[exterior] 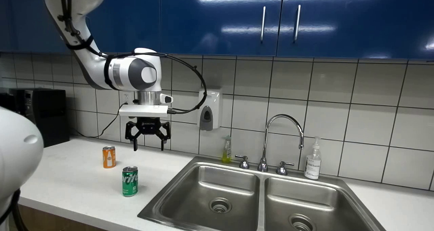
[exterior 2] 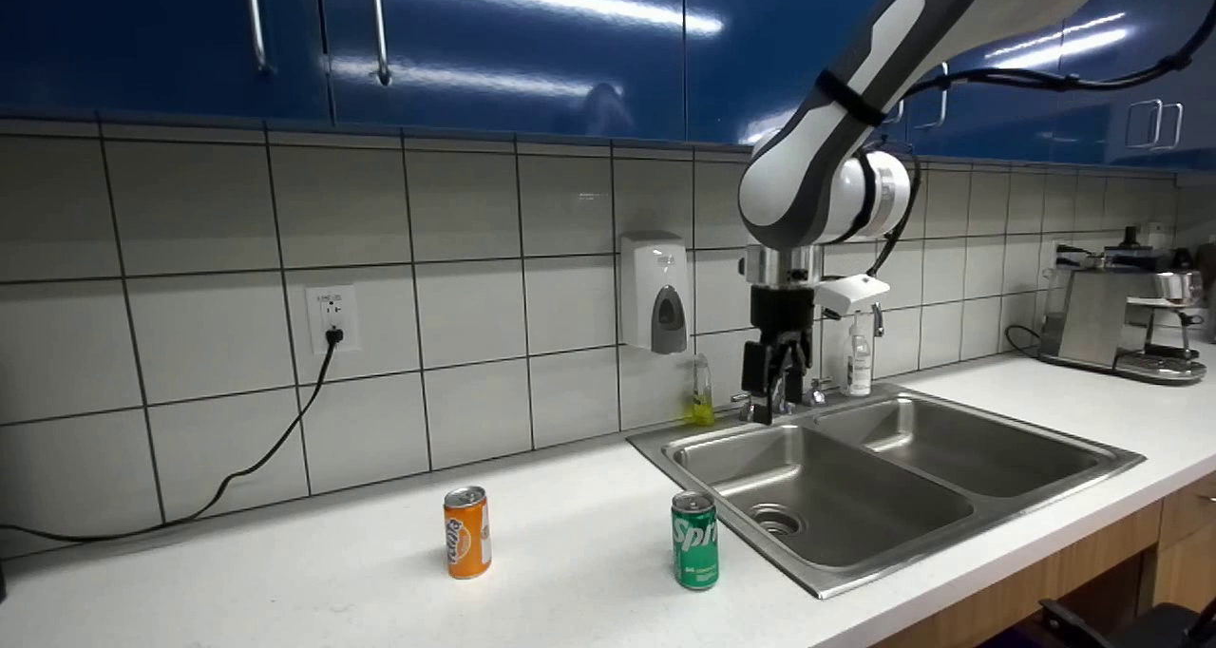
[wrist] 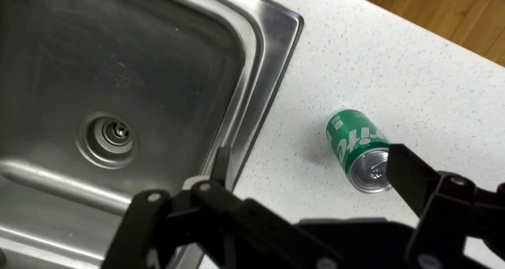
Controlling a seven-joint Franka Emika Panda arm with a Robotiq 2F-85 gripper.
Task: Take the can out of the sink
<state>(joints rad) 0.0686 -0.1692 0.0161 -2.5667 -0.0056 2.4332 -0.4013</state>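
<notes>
1. Gripper (exterior: 149, 146): jaws standing wide apart
2. Green can (exterior: 130, 181): upright on the counter (exterior: 78, 190), below the gripper
3. Sink (exterior: 261, 204): also below, with the green can just outside it
4. Orange can (exterior 2: 466, 534): below gripper level, farther off

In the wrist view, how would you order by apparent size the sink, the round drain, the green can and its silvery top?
1. Sink
2. Green can and round drain, unranked: the can looks longer, the drain wider.
3. Silvery top, smallest.
</notes>
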